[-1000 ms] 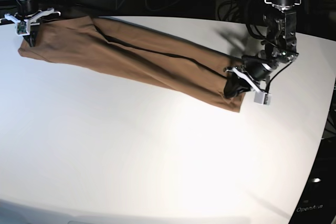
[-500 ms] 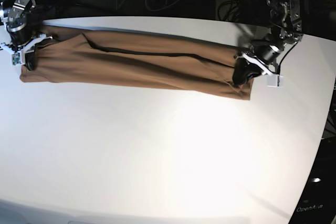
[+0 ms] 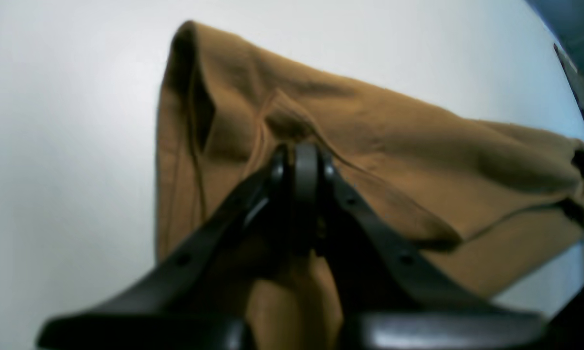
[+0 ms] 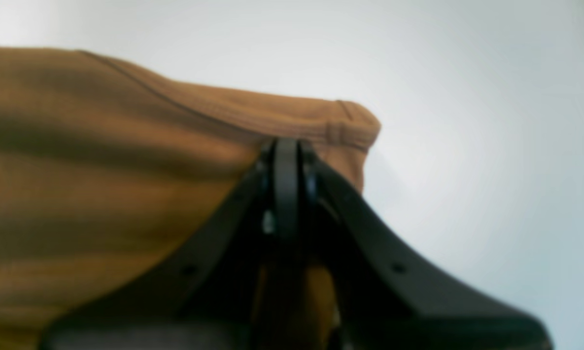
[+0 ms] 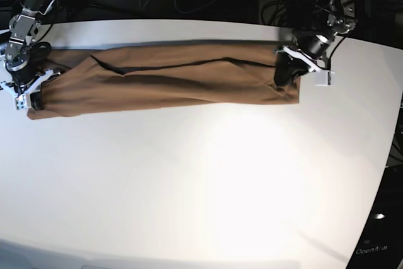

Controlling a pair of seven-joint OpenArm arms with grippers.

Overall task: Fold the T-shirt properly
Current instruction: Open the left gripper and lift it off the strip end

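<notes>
The soft tan cloth T-shirt lies stretched in a long strip across the white tabletop. The left gripper and right gripper each pinch one end tight. Best to pull evenly and keep the cloth flat.

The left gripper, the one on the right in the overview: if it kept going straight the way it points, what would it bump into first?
The T-shirt itself: the left gripper is shut on the cloth, which bunches right ahead of its tips. Beyond lies the white table, though depth is unclear.
</notes>
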